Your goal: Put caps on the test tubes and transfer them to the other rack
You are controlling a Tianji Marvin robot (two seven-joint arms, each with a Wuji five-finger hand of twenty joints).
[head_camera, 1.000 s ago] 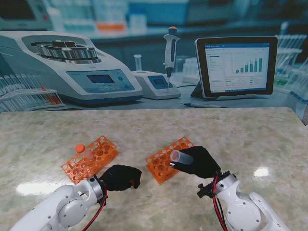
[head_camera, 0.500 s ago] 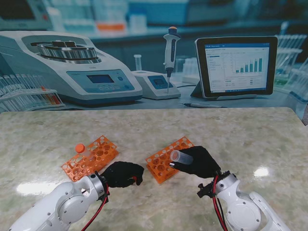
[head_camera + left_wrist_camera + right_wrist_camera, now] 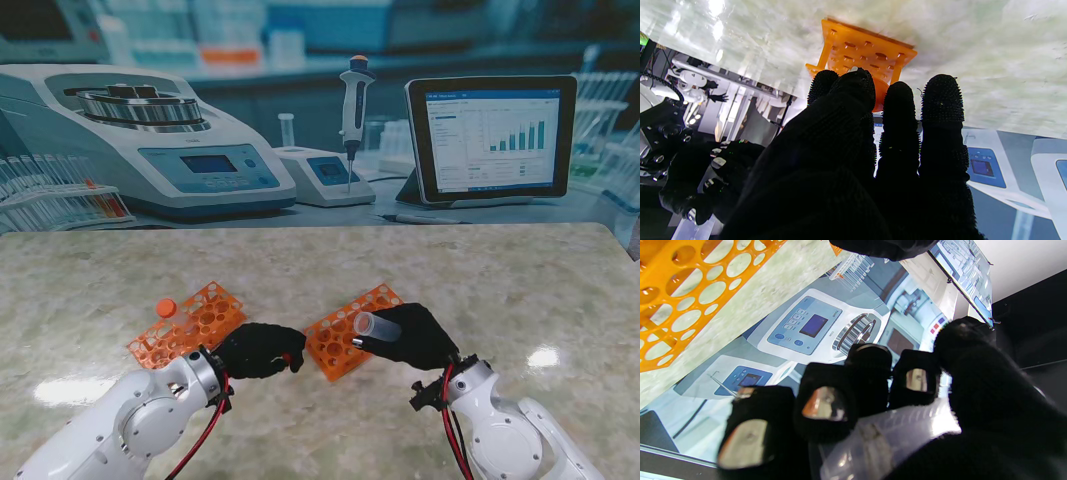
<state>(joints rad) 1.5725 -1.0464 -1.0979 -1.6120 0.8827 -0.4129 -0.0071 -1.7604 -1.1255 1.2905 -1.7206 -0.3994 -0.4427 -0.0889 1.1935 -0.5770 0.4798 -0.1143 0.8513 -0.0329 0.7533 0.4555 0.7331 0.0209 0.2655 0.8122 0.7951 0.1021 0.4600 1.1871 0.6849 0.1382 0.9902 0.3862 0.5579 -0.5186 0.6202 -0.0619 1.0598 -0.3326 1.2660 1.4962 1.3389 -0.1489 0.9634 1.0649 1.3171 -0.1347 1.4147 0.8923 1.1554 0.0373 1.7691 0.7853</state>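
The right hand was clamped on an uncapped test tube, mouth pointing left over the right rack. The left hand, fingers curled together (what it held, if anything, I could not tell), sat between both racks. Capping seemed in hand; next, mouth and cap must align.

A glossy, marble-patterned finish was shown by the counter. The orange racks looked like smooth moulded plastic. The test tube appeared clear plastic. The left robot hand was covered in matt black knit with nubbed fingertips.
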